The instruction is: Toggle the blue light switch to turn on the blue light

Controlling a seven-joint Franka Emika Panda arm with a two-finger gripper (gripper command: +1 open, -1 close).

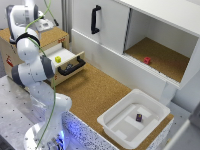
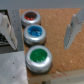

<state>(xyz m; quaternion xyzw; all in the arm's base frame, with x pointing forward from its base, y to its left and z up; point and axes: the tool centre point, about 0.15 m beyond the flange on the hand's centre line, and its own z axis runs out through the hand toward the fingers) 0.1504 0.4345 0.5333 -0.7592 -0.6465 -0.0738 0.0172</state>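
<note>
In the wrist view a blue round switch (image 2: 36,34) sits in a row between a red switch (image 2: 31,19) and a green switch (image 2: 38,57) on a cork-topped surface. My gripper (image 2: 41,30) is open, above the blue switch, with one finger (image 2: 7,27) on each side of the row and nothing between them. In the exterior view the gripper (image 1: 46,23) hangs over the wooden box (image 1: 55,35) at the exterior view's left. The arm hides the switches there. A faint bluish glow (image 1: 71,126) shows on the table's front edge.
An open drawer (image 1: 64,56) with a black handle holds a yellow block (image 1: 58,59). A white cabinet (image 1: 165,55) holds a red block (image 1: 147,60). A white bin (image 1: 112,122) at the exterior view's right holds a dark block (image 1: 139,118).
</note>
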